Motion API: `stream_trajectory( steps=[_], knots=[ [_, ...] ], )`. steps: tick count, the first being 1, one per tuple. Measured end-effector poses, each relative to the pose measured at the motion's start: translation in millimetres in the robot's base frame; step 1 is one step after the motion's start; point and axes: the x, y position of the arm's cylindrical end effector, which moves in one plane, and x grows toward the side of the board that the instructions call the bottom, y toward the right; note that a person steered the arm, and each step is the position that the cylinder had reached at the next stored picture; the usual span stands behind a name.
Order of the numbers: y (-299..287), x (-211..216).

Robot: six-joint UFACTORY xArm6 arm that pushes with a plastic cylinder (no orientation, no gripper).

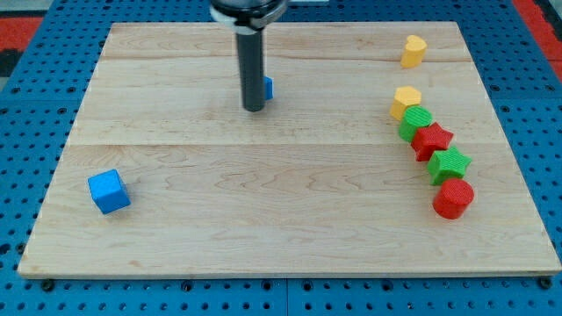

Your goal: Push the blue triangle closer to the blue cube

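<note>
Blue is what you are chasing: the blue triangle (267, 88) sits mostly hidden behind the rod, only a sliver showing just to the view's right of my tip (254, 109), touching it or nearly so (you cannot tell which from here). There is no jaw to open or close; the rod ends bare, holding nothing, so all it can do is shove.

From my tip, the blue cube (109, 191) lies well away toward the view's bottom left. You would judge the triangle light, rigid and quick to slide, and likely to swivel if struck off-centre. So meet it on its far side, the face toward the view's top right, squarely through the middle, and push toward the cube.

Underneath, the wooden board (281, 211) looks smooth and pale, with plenty of open run between my tip and the cube. Off to my tip's right, well apart, stand two yellow blocks (414, 51) (406, 101), a green block (415, 123), a red star (432, 140), a green star (450, 164) and a red cylinder (453, 198); none should interfere.
</note>
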Motion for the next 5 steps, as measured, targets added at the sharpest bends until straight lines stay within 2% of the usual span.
stream_trajectory(
  steps=[1,2,3,4,5],
  knots=[
    [3,-3],
    [69,-9],
    [70,-62],
    [34,-45],
    [-14,-2]
  ],
)
